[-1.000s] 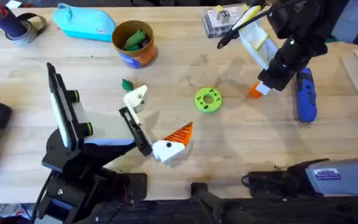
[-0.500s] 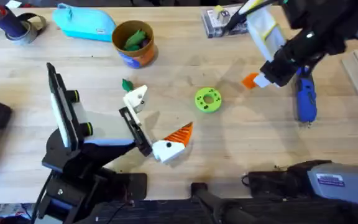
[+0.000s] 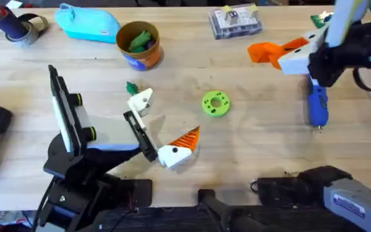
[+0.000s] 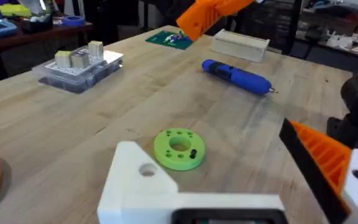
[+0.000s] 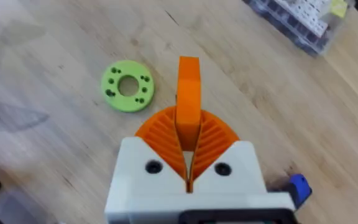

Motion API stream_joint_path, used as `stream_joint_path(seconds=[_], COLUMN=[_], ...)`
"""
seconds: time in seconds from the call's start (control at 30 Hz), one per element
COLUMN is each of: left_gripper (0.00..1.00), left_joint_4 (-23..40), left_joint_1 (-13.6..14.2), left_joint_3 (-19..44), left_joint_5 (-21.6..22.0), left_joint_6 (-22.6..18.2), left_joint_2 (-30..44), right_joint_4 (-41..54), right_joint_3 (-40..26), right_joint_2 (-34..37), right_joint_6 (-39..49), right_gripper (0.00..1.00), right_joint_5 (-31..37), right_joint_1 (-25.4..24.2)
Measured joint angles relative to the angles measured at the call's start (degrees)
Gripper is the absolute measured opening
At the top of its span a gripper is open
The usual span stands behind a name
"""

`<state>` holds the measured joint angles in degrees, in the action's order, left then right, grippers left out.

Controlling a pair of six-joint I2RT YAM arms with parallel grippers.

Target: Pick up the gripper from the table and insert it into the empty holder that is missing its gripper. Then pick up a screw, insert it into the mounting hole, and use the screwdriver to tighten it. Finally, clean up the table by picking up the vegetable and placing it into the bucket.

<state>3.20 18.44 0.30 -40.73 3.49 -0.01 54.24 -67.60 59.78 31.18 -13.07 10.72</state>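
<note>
A pale wooden desk [image 3: 192,151] seen from above. At the upper right of the frame, the right claw [image 5: 188,165] hangs above the desk, closed on the long orange tapered plastic finger, the gripper [image 3: 270,53]. In the right wrist view its orange ribbed pads [image 5: 160,137] pinch the finger from both sides.

Just below it lies the chunky blue pen-shaped screwdriver [image 3: 317,103]. At centre sits a bright green ring-shaped disc [image 3: 215,103]. Left of centre is the small cream-white angular block with a dark hole, the empty holder [image 3: 140,101], with the small dark green leafy vegetable [image 3: 131,87] just beside it. At upper left stands the round orange-brown bucket [image 3: 138,44].

The left claw [image 3: 156,132] is raised near the centre; one side lacks its finger, so I cannot tell whether it is open or closed.

The gripper looks light, stiff and smooth, probably slippery; holding the flat sides near the base should steady it for insertion.
</note>
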Motion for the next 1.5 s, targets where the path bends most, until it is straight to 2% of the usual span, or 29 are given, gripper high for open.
stream_joint_path(seconds=[0.1,0.2,0.4,0.57,0.73,0.9,1.1,1.3,1.5], left_gripper=[0.99,0.99,0.99,0.99,0.99,0.99,0.99,0.99,0.99], left_joint_4=[0.0,0.0,0.0,0.0,0.0,0.0,0.0,0.0,0.0], left_joint_1=[0.0,0.0,0.0,0.0,0.0,0.0,0.0,0.0,0.0], left_joint_3=[0.0,0.0,0.0,0.0,0.0,0.0,0.0,0.0,0.0], left_joint_5=[0.0,0.0,0.0,0.0,0.0,0.0,0.0,0.0,0.1], left_joint_6=[0.0,0.0,0.0,0.0,0.0,0.0,0.0,0.0,0.0], left_joint_2=[0.0,0.0,0.0,0.0,0.0,0.0,0.0,0.0,0.0], right_joint_4=[-2.9,-7.6,-20.6,-22.6,-27.0,-32.9,-34.7,-36.7,-42.8], right_joint_3=[0.7,4.4,13.9,15.7,15.9,15.9,16.0,16.0,16.0], right_joint_2=[-2.1,-2.9,1.5,8.8,17.8,27.8,37.2,39.6,39.6], right_joint_6=[-1.4,-3.9,-16.2,-30.4,-39.4,-44.4,-46.5,-47.4,-51.3], right_gripper=[0.009,0.009,0.009,0.009,0.009,0.009,0.009,0.009,0.009], right_joint_5=[-6.1,-14.4,-30.3,-35.9,-41.2,-51.0,-63.2,-69.2,-71.3], right_joint_1=[0.0,0.0,0.1,0.7,3.9,7.9,10.5,12.5,14.1])
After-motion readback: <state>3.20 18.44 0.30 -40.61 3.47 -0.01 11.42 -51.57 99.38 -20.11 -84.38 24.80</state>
